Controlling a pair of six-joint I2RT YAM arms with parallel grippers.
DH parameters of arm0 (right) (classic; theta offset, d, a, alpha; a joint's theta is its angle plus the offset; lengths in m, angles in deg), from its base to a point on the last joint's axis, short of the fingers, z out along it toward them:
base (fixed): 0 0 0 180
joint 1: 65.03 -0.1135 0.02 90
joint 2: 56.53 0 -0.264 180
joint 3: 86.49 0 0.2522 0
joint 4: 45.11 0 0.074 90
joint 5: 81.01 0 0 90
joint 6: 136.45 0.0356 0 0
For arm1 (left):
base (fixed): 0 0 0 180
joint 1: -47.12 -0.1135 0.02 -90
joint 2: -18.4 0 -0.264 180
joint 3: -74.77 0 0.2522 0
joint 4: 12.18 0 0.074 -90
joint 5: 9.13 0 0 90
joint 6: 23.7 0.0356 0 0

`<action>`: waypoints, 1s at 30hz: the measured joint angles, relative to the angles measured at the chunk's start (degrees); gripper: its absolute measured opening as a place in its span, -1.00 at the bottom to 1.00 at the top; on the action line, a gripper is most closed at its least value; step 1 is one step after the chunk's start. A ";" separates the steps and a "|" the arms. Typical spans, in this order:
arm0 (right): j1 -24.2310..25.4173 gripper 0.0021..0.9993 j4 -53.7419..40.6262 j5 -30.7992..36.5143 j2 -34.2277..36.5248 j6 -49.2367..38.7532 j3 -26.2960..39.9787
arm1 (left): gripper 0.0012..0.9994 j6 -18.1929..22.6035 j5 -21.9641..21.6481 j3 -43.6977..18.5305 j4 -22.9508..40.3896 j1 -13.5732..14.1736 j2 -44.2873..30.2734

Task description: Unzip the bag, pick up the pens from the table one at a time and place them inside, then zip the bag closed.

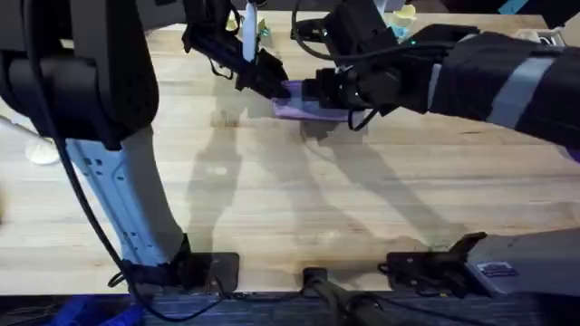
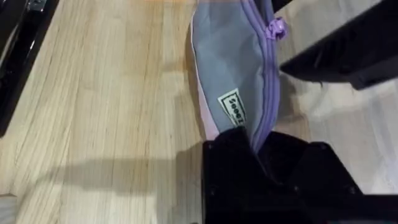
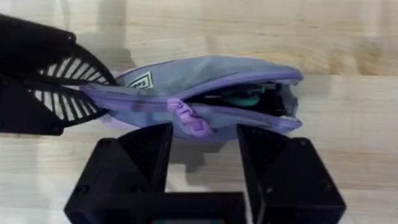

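The lavender bag lies on the table at the far middle. My left gripper is shut on one end of the bag, and it also appears as ribbed fingers in the right wrist view. The zipper is closed from that end up to the pull, and the rest of the bag gapes. A green pen lies inside the opening beside something dark. My right gripper stands open just in front of the pull, its fingers on either side of it.
A white upright object and small items stand at the table's far edge. A white round thing sits at the left edge. The left arm's grey link rises at the lower left.
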 joint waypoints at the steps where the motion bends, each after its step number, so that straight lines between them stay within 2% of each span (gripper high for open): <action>1: 0.00 0.25 0.10 0.43 -0.02 0.00 0.00 | -0.91 0.00 0.02 0.00 0.00 0.00 0.00; 7: 0.00 -0.19 2.30 2.10 0.00 0.19 -0.17 | -0.91 0.02 -0.02 0.00 -0.22 0.00 0.00; 13: 0.00 -0.43 3.54 2.43 0.00 0.17 -0.20 | -0.91 0.02 -0.04 0.00 -0.28 0.00 0.00; 14: -0.17 -0.93 4.09 2.41 0.00 0.19 -0.20 | -0.91 0.01 -0.04 0.00 -0.31 0.00 0.00; 22: 0.00 -0.94 4.05 2.38 0.00 0.19 -0.20 | -0.91 0.00 -0.04 0.00 -0.31 0.00 0.00; 30: 2.19 -0.94 3.48 1.23 0.00 -0.61 -0.20 | -0.91 0.01 0.05 0.00 -0.37 0.02 0.00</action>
